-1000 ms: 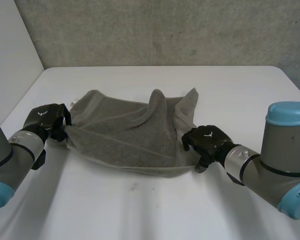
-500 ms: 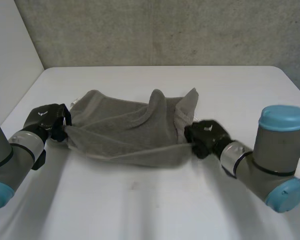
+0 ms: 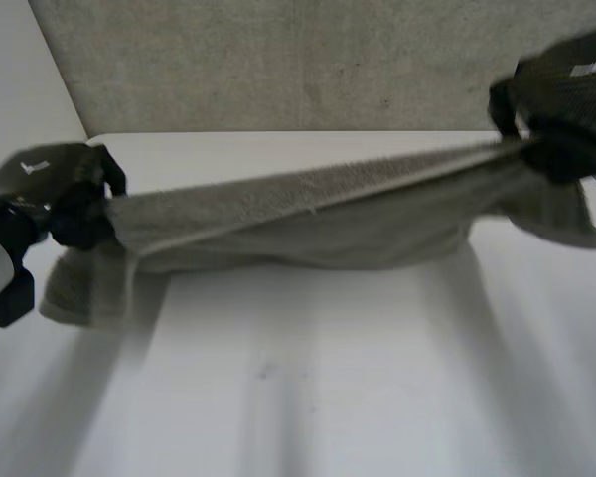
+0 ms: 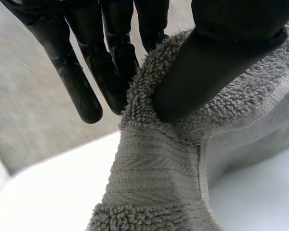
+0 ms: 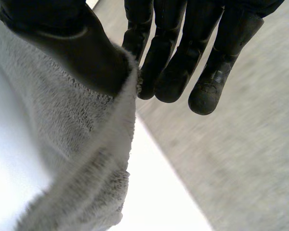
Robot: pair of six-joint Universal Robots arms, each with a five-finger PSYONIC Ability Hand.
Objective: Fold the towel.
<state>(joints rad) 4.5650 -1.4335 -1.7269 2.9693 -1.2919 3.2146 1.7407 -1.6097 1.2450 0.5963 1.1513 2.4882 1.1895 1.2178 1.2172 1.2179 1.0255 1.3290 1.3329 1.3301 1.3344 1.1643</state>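
both ends of towel (image 3: 308,214) clamped by fingers (image 4: 82,82) of left hand (image 3: 55,194), right hand (image 3: 561,99), now lifted taut

A white table (image 3: 308,397) takes the near part of the scene, behind its far edge stands a rough grey concrete wall (image 3: 278,60), and at the far left a plain white wall (image 3: 20,70) meets it.

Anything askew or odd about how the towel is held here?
Yes: the towel is stretched between the left hand and right hand on a slant, its right-hand end higher. Loose ends droop past both pinches, so it hangs bunched, not flat.
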